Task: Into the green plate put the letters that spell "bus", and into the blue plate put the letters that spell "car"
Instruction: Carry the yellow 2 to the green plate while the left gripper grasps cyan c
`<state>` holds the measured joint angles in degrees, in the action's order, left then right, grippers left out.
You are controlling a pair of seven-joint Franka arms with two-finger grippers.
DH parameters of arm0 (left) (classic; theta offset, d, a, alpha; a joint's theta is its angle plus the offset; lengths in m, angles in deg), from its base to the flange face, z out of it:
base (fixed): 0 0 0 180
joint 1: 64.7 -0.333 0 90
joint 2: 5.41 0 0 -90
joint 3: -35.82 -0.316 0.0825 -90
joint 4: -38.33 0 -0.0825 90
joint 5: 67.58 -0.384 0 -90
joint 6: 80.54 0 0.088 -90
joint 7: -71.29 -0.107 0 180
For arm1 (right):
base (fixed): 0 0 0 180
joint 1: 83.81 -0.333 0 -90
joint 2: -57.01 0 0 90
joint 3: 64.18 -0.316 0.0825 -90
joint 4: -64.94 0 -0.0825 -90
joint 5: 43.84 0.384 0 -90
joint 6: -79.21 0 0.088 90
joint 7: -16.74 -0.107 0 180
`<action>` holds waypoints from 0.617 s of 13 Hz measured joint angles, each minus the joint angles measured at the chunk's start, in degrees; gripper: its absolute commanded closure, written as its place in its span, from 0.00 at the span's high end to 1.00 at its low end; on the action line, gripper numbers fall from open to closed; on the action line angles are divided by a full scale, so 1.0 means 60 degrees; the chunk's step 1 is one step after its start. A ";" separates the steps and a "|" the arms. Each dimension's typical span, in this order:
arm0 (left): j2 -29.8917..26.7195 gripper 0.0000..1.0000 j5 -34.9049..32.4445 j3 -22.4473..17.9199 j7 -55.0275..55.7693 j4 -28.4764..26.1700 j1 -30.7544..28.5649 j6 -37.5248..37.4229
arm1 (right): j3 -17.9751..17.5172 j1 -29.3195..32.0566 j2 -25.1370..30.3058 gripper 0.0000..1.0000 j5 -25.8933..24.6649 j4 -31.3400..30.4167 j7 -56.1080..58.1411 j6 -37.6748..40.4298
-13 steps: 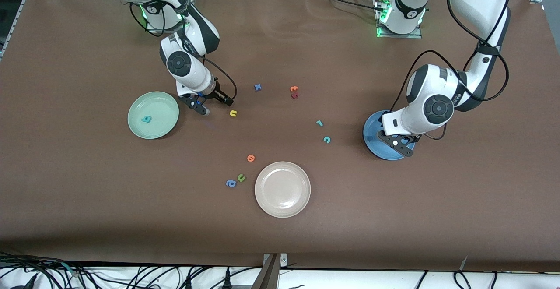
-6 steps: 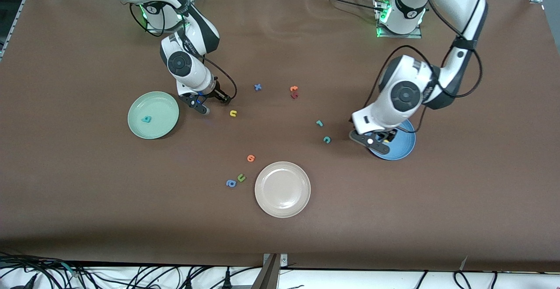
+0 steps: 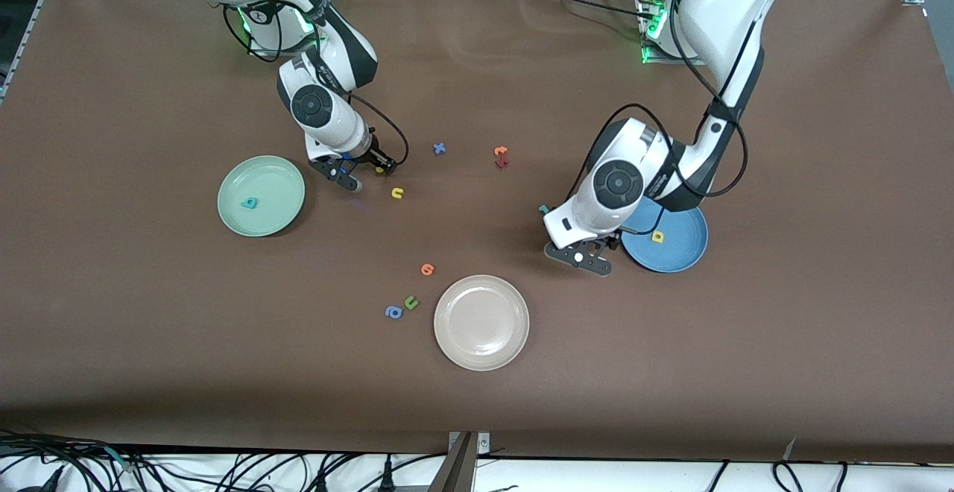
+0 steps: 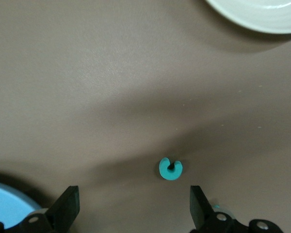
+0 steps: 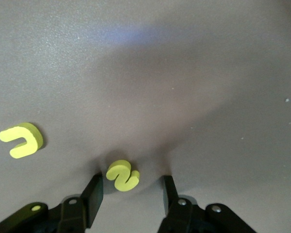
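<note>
The green plate (image 3: 277, 179) holds the teal "b" (image 3: 249, 203). My right gripper (image 5: 132, 191) is down at the table beside that plate. It is open, with the yellow "s" (image 5: 122, 174) lying between its fingers and gaps on both sides. The yellow "u" (image 5: 22, 140) lies close by (image 3: 397, 193). The blue plate (image 3: 682, 253) holds the yellow "a" (image 3: 657, 236). My left gripper (image 4: 133, 206) hangs wide open beside that plate, just short of the teal "c" (image 4: 170, 169), which its hand hides in the front view. The teal "r" (image 3: 542, 209) lies next to that hand.
A beige-white plate (image 3: 481, 322) sits nearest the front camera. By it lie an orange letter (image 3: 427, 269), a green "u" (image 3: 411, 302) and a blue "a" (image 3: 393, 312). A blue "x" (image 3: 439, 148) and orange and red letters (image 3: 501, 156) lie mid-table.
My left arm swung off the blue plate toward the teal "c", leaving the yellow "a" on the plate. The right gripper's fingers narrowed around the "s".
</note>
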<state>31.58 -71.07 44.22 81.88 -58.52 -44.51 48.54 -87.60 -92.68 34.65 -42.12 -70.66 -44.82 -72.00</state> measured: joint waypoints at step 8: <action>0.0633 0.86 0.0000 0.0009 0.0270 -0.0090 0.0457 0.0994 | 0.0200 0.0005 0.0280 0.20 -0.0038 0.0096 0.0007 0.0598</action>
<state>35.38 -71.07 44.27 83.50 -59.06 -41.77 54.50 -86.40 -92.65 36.33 -42.34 -70.08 -44.78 -68.41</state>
